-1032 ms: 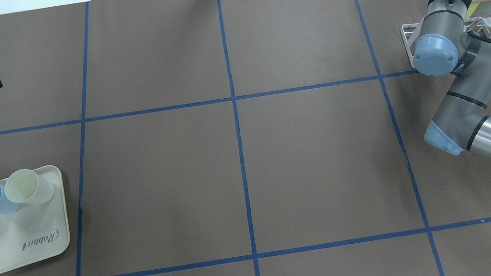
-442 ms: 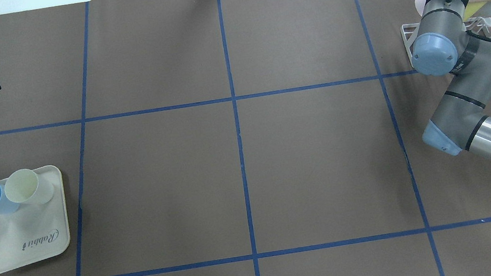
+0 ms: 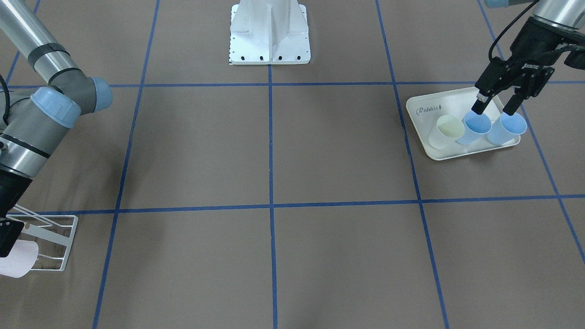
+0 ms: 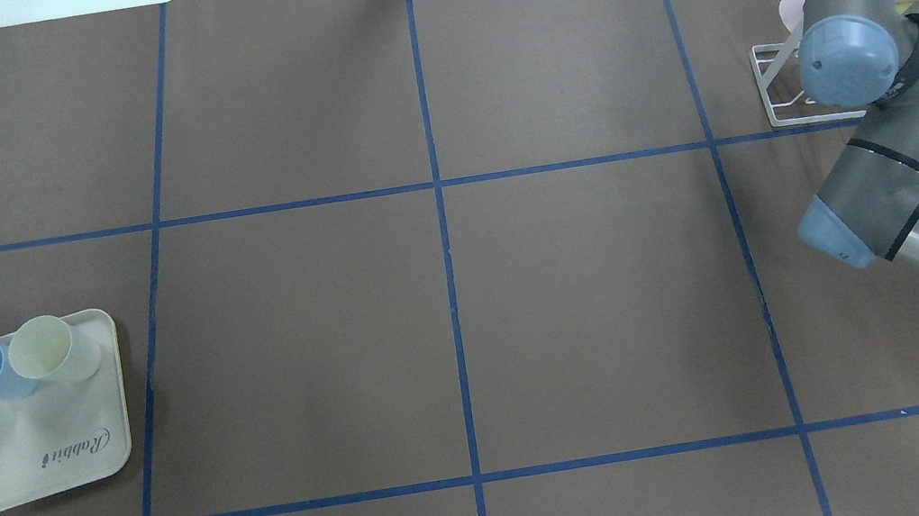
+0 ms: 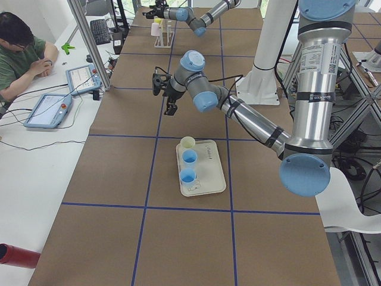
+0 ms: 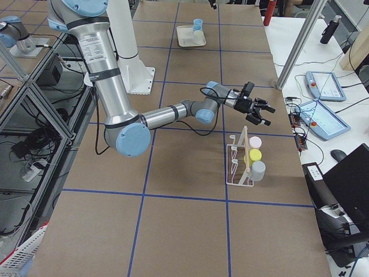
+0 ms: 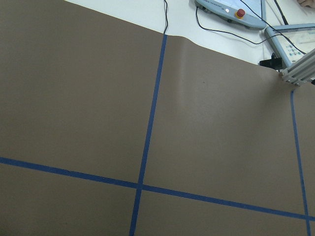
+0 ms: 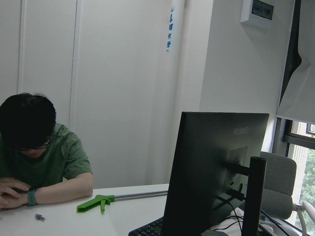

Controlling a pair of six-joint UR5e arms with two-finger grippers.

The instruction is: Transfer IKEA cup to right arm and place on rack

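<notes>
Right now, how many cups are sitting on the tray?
3, in a row on the cream rabbit-printed tray: one pale yellow plastic cup, then two light blue plastic cups. None seems hidden.

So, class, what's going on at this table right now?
A pink cup, a yellow cup and a grey cup sit on the rack; the right gripper hangs open and empty near it. A cream cup and two blue cups stand on the tray, and the left gripper hangs open in the air, holding nothing.
</notes>
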